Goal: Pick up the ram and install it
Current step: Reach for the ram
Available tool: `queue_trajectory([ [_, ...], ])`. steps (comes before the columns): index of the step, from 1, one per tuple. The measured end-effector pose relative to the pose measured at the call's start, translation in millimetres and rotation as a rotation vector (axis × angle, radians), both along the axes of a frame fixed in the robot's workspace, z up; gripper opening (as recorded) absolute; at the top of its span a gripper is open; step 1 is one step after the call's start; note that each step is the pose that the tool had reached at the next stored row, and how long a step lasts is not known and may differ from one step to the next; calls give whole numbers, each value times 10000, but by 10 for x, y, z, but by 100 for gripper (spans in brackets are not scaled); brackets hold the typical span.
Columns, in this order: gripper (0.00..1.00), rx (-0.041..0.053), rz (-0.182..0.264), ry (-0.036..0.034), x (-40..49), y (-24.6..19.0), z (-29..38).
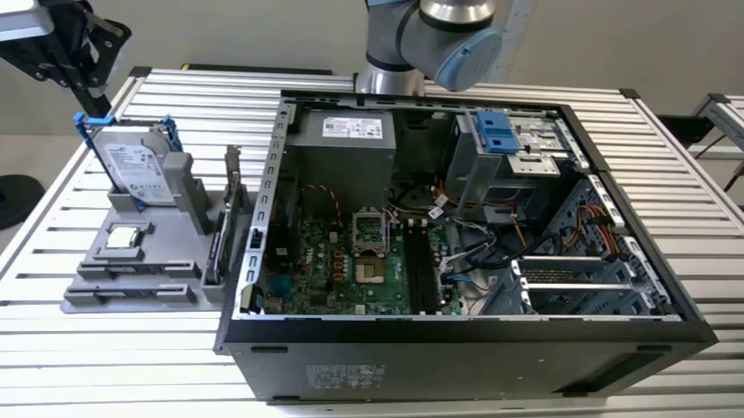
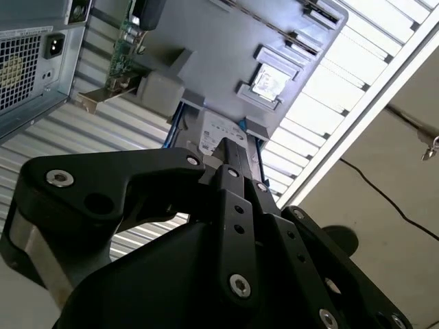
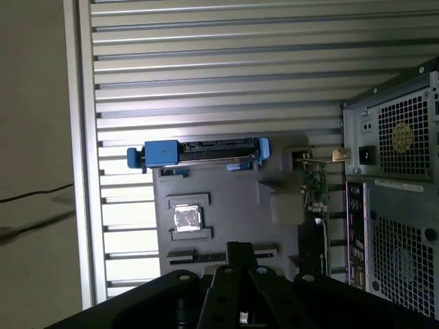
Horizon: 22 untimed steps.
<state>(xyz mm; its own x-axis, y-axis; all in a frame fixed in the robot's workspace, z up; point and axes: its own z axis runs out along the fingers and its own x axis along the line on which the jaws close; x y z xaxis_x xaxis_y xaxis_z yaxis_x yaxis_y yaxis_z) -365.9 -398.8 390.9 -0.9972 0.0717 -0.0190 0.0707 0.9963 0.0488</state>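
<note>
The gripper hung high above the grey holder, its jaws closed together with nothing between them. The ram appeared as a dark strip lying in the holder's near slot, past the processor, apart from the gripper. The holder stood on the slatted table, at the exterior view's left of the open computer case.
</note>
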Motion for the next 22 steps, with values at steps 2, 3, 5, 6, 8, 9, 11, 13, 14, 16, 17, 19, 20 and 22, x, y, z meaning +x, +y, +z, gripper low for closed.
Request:
queue_trajectory([
  [2, 0, -1, -1, 1, -1, -2, 0],
  [3, 0, 0, 0, 0, -1, -6, 0],
  [5, 0, 0, 13, 0, 0, -16, -1],
  [6, 0, 0, 23, 0, 0, -27, -1],
  [8, 0, -1, 45, 1, 2, -47, -1],
  [9, 0, -1, 59, 0, 3, -60, -2],
  [11, 0, 0, 87, 1, 3, -81, -2],
  [13, 0, -1, 124, 0, 3, -95, -3],
  [14, 0, 0, 147, 0, 4, -98, -3],
  [16, 0, -1, 188, 3, 3, -108, -3],
  [17, 0, 0, 206, 3, 4, -113, -4],
  [19, 0, 0, 241, 6, 4, -126, -4],
  [20, 0, -1, 258, 8, 4, -137, -4],
  [22, 0, 0, 293, 8, 4, -163, -5],
])
